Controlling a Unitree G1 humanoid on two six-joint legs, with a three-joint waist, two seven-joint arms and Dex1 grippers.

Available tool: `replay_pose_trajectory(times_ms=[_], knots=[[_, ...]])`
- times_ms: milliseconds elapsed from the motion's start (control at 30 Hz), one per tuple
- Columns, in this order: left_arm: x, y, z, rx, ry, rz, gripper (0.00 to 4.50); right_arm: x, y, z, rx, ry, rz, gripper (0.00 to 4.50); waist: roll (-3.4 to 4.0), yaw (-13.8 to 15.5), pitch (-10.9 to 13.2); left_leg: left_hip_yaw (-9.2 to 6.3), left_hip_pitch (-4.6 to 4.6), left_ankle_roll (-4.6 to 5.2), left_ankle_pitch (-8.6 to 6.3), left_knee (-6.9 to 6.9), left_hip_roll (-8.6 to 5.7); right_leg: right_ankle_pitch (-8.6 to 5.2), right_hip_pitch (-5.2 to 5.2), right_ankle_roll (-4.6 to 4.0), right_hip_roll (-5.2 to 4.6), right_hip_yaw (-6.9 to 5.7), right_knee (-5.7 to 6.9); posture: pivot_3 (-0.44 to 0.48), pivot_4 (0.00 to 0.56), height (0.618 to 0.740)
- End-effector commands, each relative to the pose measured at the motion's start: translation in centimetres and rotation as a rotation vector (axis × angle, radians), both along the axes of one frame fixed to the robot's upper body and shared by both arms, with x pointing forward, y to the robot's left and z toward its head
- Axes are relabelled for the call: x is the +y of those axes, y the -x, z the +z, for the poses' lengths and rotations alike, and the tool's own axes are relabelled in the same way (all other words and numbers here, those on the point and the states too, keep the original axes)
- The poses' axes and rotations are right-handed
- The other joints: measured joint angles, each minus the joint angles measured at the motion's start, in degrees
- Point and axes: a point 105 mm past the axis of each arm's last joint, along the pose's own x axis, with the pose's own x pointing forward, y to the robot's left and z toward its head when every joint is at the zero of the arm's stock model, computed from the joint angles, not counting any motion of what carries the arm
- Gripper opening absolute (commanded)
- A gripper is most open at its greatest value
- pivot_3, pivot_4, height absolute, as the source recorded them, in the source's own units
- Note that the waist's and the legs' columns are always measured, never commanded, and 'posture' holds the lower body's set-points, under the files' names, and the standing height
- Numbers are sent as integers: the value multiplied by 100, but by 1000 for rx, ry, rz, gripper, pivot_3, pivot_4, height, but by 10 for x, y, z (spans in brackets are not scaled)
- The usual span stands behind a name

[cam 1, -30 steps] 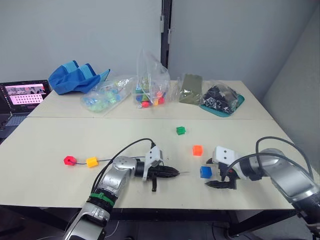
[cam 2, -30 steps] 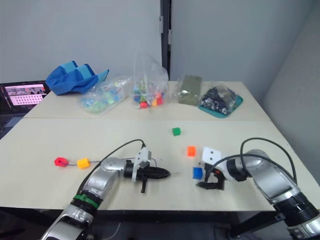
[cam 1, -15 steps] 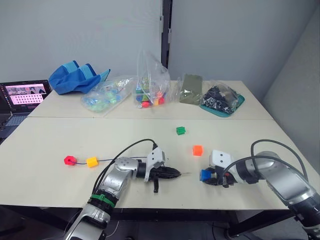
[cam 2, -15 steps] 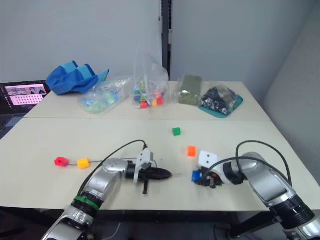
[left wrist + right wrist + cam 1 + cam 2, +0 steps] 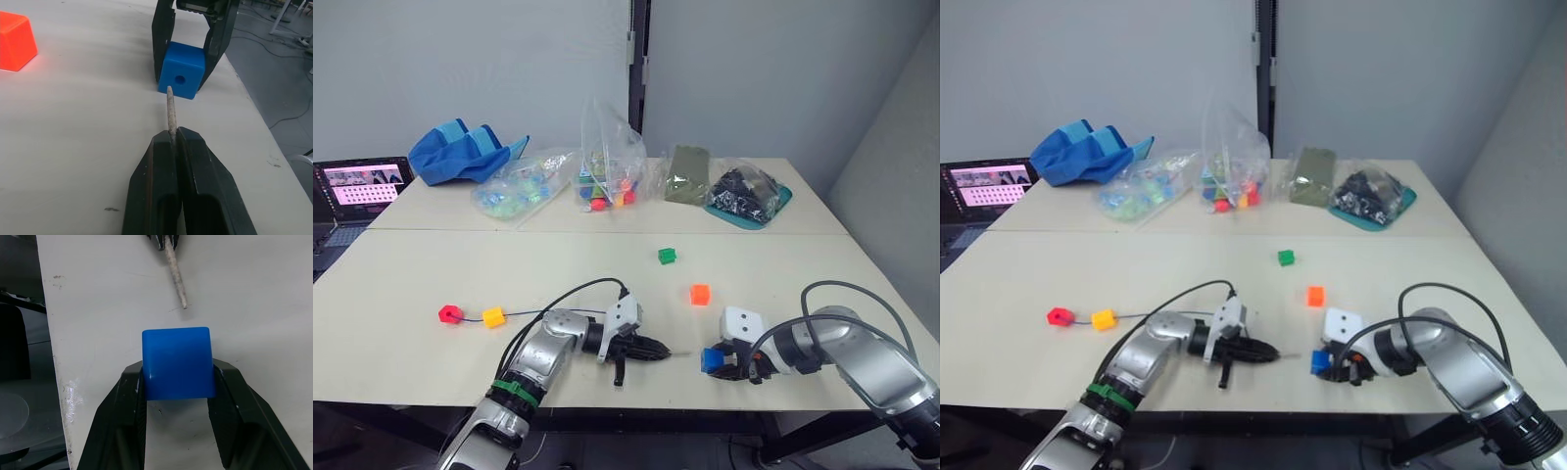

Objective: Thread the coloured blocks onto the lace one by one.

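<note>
Two blocks are on the lace [image 5: 524, 314] so far: red block [image 5: 450, 314] and yellow block [image 5: 493, 316] sit touching the cord at its far end on my left side of the counter [image 5: 401, 284]. Blue block [image 5: 181, 76] is the one in hand now. My right tool [image 5: 178, 396] has its two fingers closed on opposite sides of it, low at the front edge of the counter, with the hole turned toward my left arm. My left tool [image 5: 171, 142] is pinched fully shut on the lace's stiff pale tip [image 5: 170, 110], which sticks out past the fingertips and points at the hole; the tip is just short of it, not yet in. I judge alignment looks close but slightly off the hole centre in the left wrist view, so a small correction is likely needed before pushing in. Still left: orange block [image 5: 700, 294] and green block [image 5: 667, 256], both loose on the counter beyond the tools, well apart from each other.
</note>
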Motion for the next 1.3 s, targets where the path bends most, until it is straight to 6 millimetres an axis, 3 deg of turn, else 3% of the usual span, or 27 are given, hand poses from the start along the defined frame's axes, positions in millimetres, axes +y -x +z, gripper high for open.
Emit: replay_pose_trajectory(times_ms=[33, 433, 800, 1067, 1167, 1300], knots=[[-8, 4, 7, -22, 12, -46, 0, 1, 0, 1, -11, 3, 8, 1184, 0, -3, 0, 0, 0, 0, 0, 0, 0, 0, 0, 0, 0, 0, 0, 0, 150, 740], [-27, 5, 6, -39, 18, -56, 0, 0, 1, 3, -16, -1, -4, 1184, 0, 1, 0, 0, 1, 0, 0, 2, 0, 0, 3, 0, 0, 0, 0, 0, 150, 740], [-58, 7, 16, -41, 26, -147, 0, 5, 0, 5, -19, -12, -2, 1184, 0, 1, 0, -1, 1, 0, 0, 4, -1, 0, 4, 0, 0, -1, 0, 0, 150, 740], [-36, 3, 15, -112, -66, -157, 2674, 5, 2, 3, -13, -18, -16, 1184, 0, -25, 0, -1, 2, 0, 0, 3, 0, 0, 4, 0, 0, -1, 2, 0, 150, 740], [-18, 3, 7, -122, -122, -156, 2686, 5, 2, 2, -14, -17, -19, 1184, 0, -32, 0, -1, 3, 0, 0, 3, 0, 0, 4, 0, 0, 0, 2, 0, 150, 740], [-7, -1, 2, -135, -152, -134, 2686, 5, 1, 2, -17, -17, -21, 1184, -1, -21, 0, -1, 3, 0, 0, 4, 0, 0, 6, 0, 0, -1, 2, 0, 150, 740]])
